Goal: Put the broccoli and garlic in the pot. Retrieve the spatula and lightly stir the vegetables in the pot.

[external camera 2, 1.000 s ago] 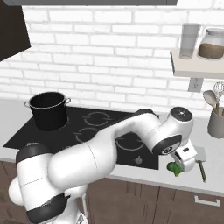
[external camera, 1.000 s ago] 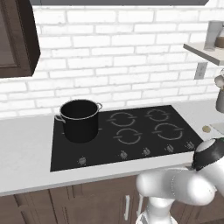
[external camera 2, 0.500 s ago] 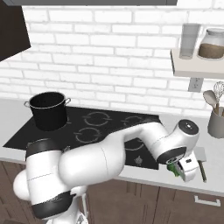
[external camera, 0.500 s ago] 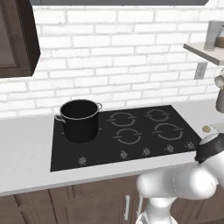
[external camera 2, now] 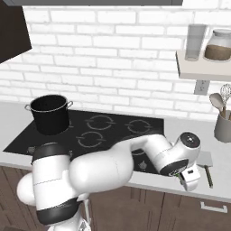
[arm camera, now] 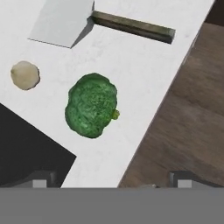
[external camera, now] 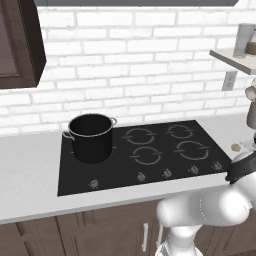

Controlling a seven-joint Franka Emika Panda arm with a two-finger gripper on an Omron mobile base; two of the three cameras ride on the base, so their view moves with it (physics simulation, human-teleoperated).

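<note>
Broccoli, a bright-green lumpy floret (arm camera: 91, 105), lies on the white counter (arm camera: 131, 61) near its front edge, under my spread fingers (arm camera: 39, 178). Closing off-centre could nudge it over that edge; the black stockpot (external camera 2: 49, 113) stands well apart.

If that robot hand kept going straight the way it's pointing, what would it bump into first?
Most likely the broccoli, lying on the counter ahead of the open hand. How far off it lies is hard to judge.

We can read no text, label, brand or number on anything in these views.
</note>
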